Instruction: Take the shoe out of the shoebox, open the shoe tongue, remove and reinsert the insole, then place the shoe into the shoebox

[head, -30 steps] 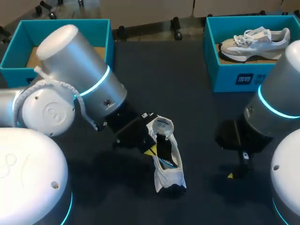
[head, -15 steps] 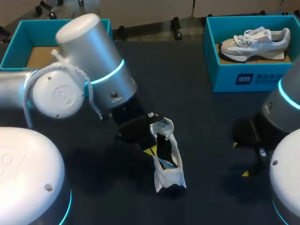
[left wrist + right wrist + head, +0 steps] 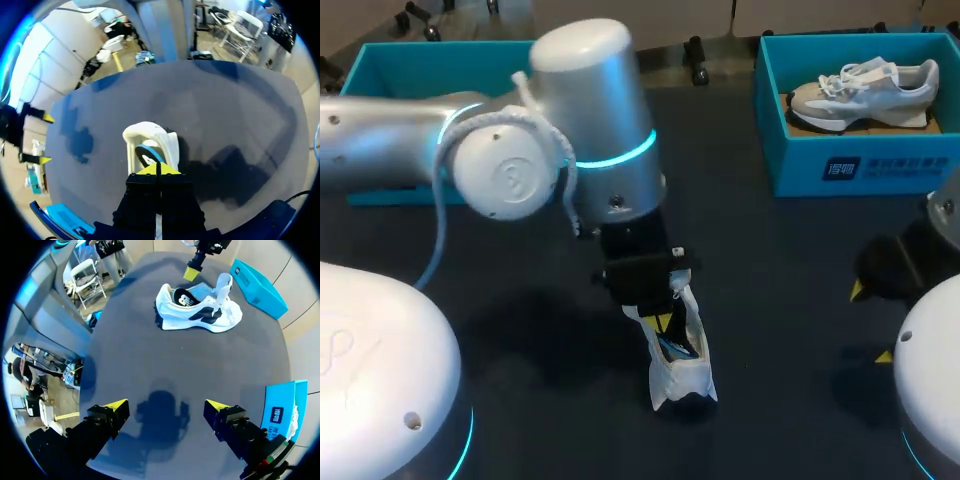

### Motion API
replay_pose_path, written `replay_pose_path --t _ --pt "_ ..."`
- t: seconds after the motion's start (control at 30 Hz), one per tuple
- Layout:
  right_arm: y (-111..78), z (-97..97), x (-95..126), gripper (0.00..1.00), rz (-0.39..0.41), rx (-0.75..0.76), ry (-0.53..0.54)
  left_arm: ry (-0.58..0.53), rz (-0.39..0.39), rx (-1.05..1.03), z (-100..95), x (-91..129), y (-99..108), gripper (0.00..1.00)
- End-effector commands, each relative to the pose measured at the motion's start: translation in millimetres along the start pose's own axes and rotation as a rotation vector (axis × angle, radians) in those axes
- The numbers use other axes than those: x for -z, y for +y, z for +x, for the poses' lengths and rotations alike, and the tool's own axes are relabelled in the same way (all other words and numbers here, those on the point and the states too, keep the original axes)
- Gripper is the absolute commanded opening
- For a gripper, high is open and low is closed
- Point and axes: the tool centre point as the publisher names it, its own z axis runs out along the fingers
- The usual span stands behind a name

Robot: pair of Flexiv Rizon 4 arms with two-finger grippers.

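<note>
in the head view the shoe [image 3: 680, 368] stands on its sole on the dark table [image 3: 770, 250], well apart from the shoebox [image 3: 840, 170] at the far right, which holds a second shoe [image 3: 860, 88]. its long axis runs from under the left gripper [image 3: 663, 322] toward the table's near edge, with a slight slant. that gripper comes down from the far side, right over the opening. the right gripper [image 3: 870, 323] hangs off to the side, well apart from the shoe, so my left arm is plainly the nearer one. in the left wrist view the left gripper [image 3: 157, 170] shows its yellow tips pressed together with only a thin seam between them. i see nothing pinched there. the shoe [image 3: 167, 142] sits just ahead of and under the tips, with its dark insole [image 3: 146, 154] showing in the mouth. in the right wrist view the right gripper [image 3: 165, 407] has its fingers spread wide and holds nothing. the shoe [image 3: 200, 315] lies crosswise well ahead of it, tongue [image 3: 225, 284] raised at one end and the insole [image 3: 182, 297] open to view. the left gripper [image 3: 192, 271] is poised at the far side of the opening. i judge the next move to be the left arm's: down along the shoe's length into the mouth for the insole.
</note>
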Motion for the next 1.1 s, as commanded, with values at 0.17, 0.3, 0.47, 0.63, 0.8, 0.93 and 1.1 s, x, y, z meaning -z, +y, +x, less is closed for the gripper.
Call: replay_pose_path --t 0.17,0.3,0.47,0.63,0.8,0.93,1.1 --pt "-0.9 5.8 6.8 1.0 0.0 0.002 -0.006 0.158 -0.052 -0.019 -7.0 -2.6 0.7 0.0" --pt "-0.9 5.8 6.8 1.0 0.0 0.002 -0.006 0.163 -0.054 -0.022 -8.6 -3.5 1.0 0.0" --pt "-0.9 5.8 6.8 1.0 0.0 0.002 -0.006 0.205 -0.026 -0.049 -14.1 -10.5 5.3 0.0" --pt "-0.9 5.8 6.8 1.0 0.0 0.002 -0.006 0.261 -0.008 -0.083 -14.9 -22.9 7.4 0.0" --pt "-0.9 5.8 6.8 1.0 0.0 0.002 -0.006 0.295 -0.016 -0.114 -9.3 -28.8 7.5 0.0" --pt "-0.9 5.8 6.8 1.0 0.0 0.002 -0.006 0.304 -0.016 -0.118 -4.1 -31.4 7.0 0.0" --pt "-0.9 5.8 6.8 1.0 0.0 0.002 -0.006 0.309 -0.018 -0.108 -0.4 -36.9 8.6 0.0"
